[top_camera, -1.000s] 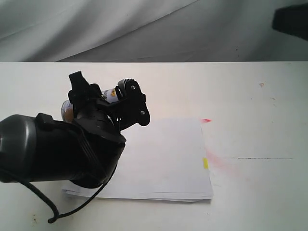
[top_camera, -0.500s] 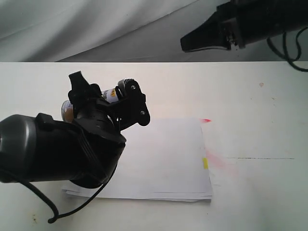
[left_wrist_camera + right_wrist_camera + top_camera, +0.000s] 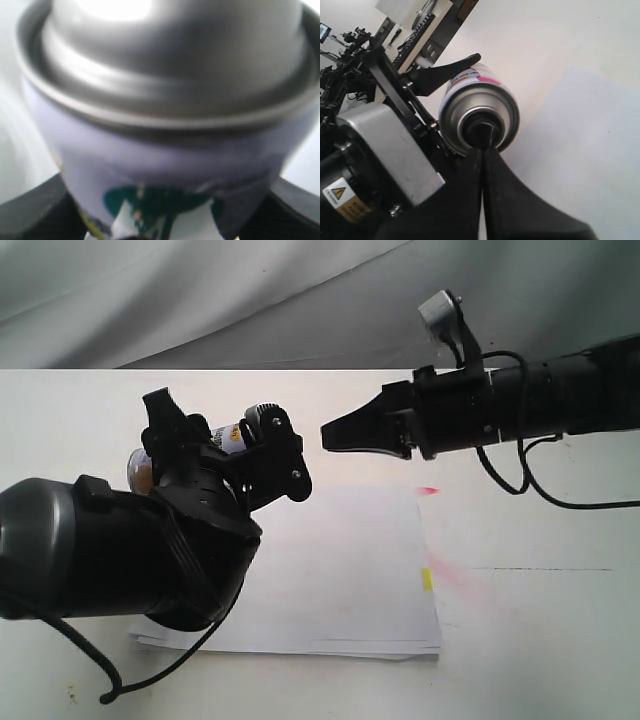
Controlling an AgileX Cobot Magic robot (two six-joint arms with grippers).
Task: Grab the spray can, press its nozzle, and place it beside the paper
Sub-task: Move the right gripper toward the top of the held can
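Above the left half of the desk point(image 3: 540, 640), the left gripper point(image 3: 222, 440) holds the spray can point(image 3: 236, 436) off the surface, its jaws clamped on the can's labelled body. The can lies on a slant rather than upright, with its top end turned toward the right. The left wrist view is filled with the blurred silver shoulder of the can point(image 3: 170, 75), and a black finger point(image 3: 35, 210) shows at each side of it.

From the right, the right gripper point(image 3: 340, 434) reaches in level over the desk, its jaws pressed together into 1 narrow point aimed at the can. In the exterior view a small gap shows between that point and the left gripper. In the right wrist view the joined tip point(image 3: 482, 152) sits right at the black nozzle point(image 3: 482, 131) in the middle of the can's domed top point(image 3: 470, 105); I cannot tell if they touch.

The paper point(image 3: 340, 570) lies flat on the near middle of the desk, its left part hidden behind the left arm. A yellow tab point(image 3: 427, 579) and a pink-red smudge point(image 3: 428, 490) mark its right edge.
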